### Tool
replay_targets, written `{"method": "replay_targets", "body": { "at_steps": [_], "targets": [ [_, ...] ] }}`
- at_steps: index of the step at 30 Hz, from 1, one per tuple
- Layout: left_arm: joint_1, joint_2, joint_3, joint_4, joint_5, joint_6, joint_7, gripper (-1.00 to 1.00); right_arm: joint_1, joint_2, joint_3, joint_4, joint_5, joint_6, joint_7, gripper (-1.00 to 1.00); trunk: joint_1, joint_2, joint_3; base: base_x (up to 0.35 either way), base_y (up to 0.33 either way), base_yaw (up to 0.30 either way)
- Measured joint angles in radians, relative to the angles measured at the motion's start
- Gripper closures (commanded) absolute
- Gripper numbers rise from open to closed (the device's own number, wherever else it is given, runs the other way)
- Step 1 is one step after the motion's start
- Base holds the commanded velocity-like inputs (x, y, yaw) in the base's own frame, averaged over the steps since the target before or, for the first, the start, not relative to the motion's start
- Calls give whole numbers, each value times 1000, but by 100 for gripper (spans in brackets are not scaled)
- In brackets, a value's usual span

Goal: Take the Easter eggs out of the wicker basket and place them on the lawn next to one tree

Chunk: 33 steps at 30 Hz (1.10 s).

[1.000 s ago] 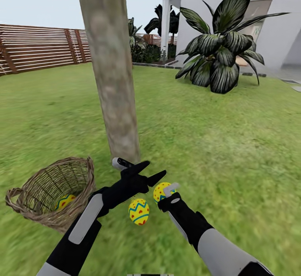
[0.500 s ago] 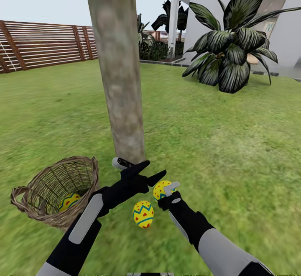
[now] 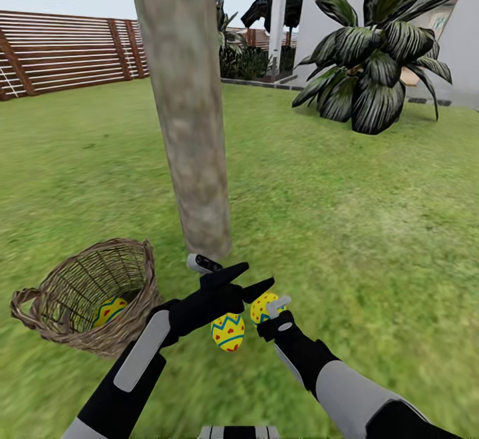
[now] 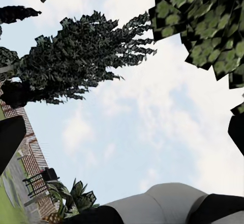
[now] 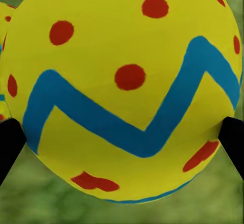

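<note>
right wrist view: right gripper pinches an egg between its jaws.

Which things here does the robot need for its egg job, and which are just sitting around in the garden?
For the job:
- egg in the right gripper
- egg on the grass
- egg in the wicker basket
- wicker basket
- tree trunk
- lawn

Just there:
- striped leafy plant
- wooden fence
- white house

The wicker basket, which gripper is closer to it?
Left. The left gripper sits just beside the wicker basket; the right gripper, gripping an Easter egg, is farther off.
</note>
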Motion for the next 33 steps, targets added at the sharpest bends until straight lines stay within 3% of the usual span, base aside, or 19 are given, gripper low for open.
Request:
{"method": "replay_targets", "body": {
  "at_steps": [4,13,27,33],
  "targets": [
    [0,0,-1,-7,1,0,0,-100,-11,-1,0,41,2,-7,-1,100,2,-1,-16,0,0,0],
    [0,-5,-12,-9,0,0,0,-100,-13,-4,1,44,9,-124,3,100,6,-3,-50,0,0,0],
    [0,-5,-12,-9,1,0,0,-100,-13,-5,0,42,8,-132,0,100,12,-6,-104,0,0,0],
    [0,-5,-12,-7,1,0,0,-100,-13,-7,-2,41,7,-132,-1,100,12,-6,-105,0,0,0]
  ]
}}
